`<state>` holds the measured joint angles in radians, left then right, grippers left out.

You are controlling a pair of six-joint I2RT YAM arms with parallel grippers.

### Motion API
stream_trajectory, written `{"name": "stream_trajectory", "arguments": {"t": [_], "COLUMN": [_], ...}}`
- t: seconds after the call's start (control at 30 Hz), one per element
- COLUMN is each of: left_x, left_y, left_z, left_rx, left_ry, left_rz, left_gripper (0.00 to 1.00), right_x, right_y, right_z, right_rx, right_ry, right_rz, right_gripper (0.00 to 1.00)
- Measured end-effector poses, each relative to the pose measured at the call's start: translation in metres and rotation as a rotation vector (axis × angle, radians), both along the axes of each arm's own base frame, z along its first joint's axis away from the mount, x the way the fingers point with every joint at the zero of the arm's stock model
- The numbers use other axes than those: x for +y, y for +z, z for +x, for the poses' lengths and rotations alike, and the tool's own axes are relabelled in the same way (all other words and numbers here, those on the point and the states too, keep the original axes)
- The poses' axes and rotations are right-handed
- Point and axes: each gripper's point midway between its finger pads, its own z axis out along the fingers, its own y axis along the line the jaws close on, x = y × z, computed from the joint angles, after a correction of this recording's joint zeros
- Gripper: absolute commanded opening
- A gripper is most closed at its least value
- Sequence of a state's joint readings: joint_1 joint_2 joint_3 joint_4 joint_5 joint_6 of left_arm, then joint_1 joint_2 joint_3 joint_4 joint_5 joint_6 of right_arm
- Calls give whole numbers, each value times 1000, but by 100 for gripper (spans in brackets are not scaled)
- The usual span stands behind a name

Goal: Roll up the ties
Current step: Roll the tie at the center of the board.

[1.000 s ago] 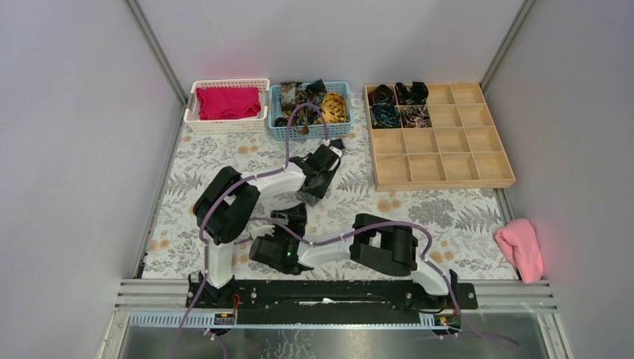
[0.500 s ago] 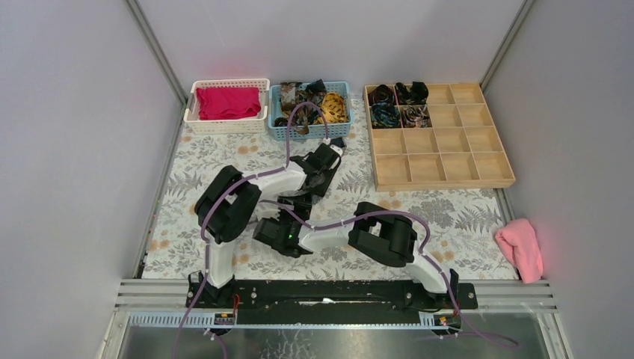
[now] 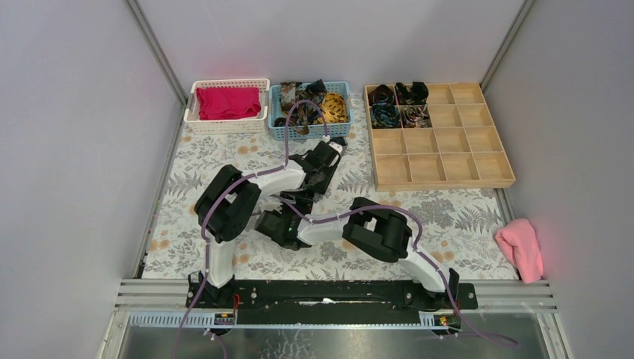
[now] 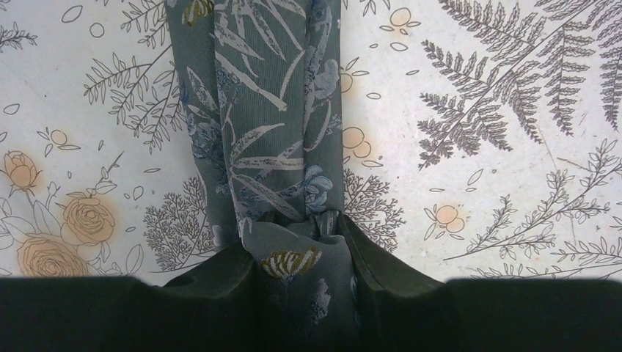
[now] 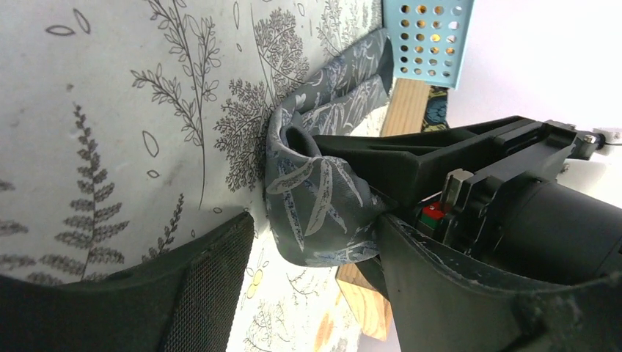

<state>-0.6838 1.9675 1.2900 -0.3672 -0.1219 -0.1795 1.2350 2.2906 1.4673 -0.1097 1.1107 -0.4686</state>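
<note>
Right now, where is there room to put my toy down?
Bare tablecloth lies between the wooden tray and the pink rag, and in front of the white basket. The middle is crowded: the left pincer and right pincer meet at a tie.

On the floral cloth (image 5: pixel 110 110), the left gripper (image 5: pixel 330 150) pinches a grey tie (image 5: pixel 315 198) into a loop; the right gripper (image 5: pixel 315 238) has its jaws apart either side of it.
</note>
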Motion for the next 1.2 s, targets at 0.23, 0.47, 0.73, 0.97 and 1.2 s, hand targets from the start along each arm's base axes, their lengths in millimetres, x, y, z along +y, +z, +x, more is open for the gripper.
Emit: {"name": "stream_trajectory", "arguments": {"t": [0.23,0.47,0.73,0.97,1.2], "left_x": [0,-3,-6,-4,2], "left_y": [-2,-2,-1,1,26], "left_z": [1,7,13,9,-1], "left_rx": [2,-19,-42,-27,-2], "left_ry": [2,4,9,19,36], "left_rz": [-3,-16,-26,-29,-42], "left_gripper": [41,41,42,72,80], "right_x": [-5,-11,-13,-14,-17], "right_y": [-3,-7,-7,-10,-12], "right_z": [9,21,28,32,44], "right_rx": [-68,-76,-58,22,81], "right_ry": [-28,-61,-70,-46,-59], "right_rz": [-77,-119,-116,-90,-30], "right_gripper": [57,43,24,16,15]}}
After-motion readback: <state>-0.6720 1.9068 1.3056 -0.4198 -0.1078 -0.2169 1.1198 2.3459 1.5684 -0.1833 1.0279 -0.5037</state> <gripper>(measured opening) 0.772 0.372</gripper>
